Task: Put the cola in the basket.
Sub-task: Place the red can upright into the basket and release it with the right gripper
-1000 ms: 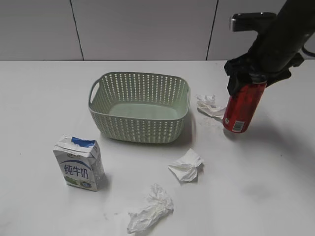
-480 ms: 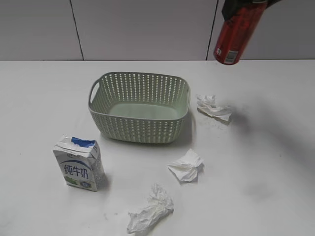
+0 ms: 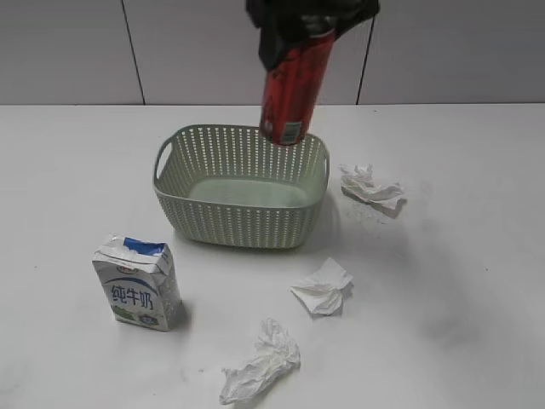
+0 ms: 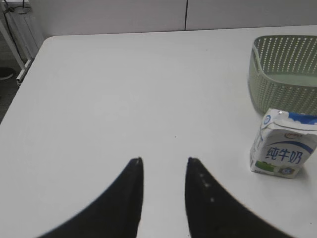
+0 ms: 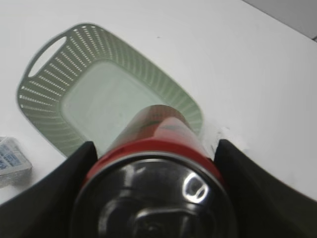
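The red cola can point(image 3: 289, 89) hangs upright in the air over the back right part of the pale green basket point(image 3: 183, 204), its bottom about level with the far rim. My right gripper point(image 3: 306, 21) is shut on the can's top. In the right wrist view the can point(image 5: 156, 144) fills the space between the jaws point(image 5: 153, 163), with the basket point(image 5: 54, 74) below and ahead. My left gripper point(image 4: 163, 161) is open and empty over bare table, well to the left of the basket point(image 4: 277, 91).
A white-and-blue milk carton point(image 3: 136, 283) stands in front of the basket's left end; it also shows in the left wrist view point(image 4: 283, 151). Crumpled tissues lie right of the basket point(image 3: 368, 187), in front of it point(image 3: 324, 287) and near the front edge point(image 3: 260, 362).
My right gripper lifted the cola off the table at the right, carried it up and leftward, and now holds it over the basket. The left gripper's earlier state is not shown.
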`<action>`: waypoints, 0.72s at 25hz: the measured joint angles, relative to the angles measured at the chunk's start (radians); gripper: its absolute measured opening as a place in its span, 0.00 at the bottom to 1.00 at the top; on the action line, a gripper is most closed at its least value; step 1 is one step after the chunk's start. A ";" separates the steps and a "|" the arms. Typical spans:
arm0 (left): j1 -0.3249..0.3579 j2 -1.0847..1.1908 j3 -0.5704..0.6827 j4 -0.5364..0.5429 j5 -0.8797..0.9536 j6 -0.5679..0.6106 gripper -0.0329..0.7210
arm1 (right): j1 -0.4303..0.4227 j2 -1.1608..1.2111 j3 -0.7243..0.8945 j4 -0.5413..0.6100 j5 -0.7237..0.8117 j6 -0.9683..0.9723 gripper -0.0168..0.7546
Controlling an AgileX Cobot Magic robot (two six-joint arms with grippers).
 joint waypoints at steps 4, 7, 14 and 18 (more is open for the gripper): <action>0.000 0.000 0.000 0.000 0.000 0.000 0.36 | 0.058 0.086 -0.008 0.009 -0.039 -0.001 0.70; 0.000 0.000 0.000 0.000 0.000 0.000 0.36 | 0.085 0.142 -0.008 0.014 -0.100 -0.001 0.70; 0.000 0.000 0.000 0.000 0.000 0.000 0.36 | 0.092 0.246 -0.008 0.020 -0.160 -0.001 0.70; 0.000 0.000 0.000 0.000 0.000 0.000 0.36 | 0.092 0.291 -0.008 0.012 -0.161 -0.001 0.70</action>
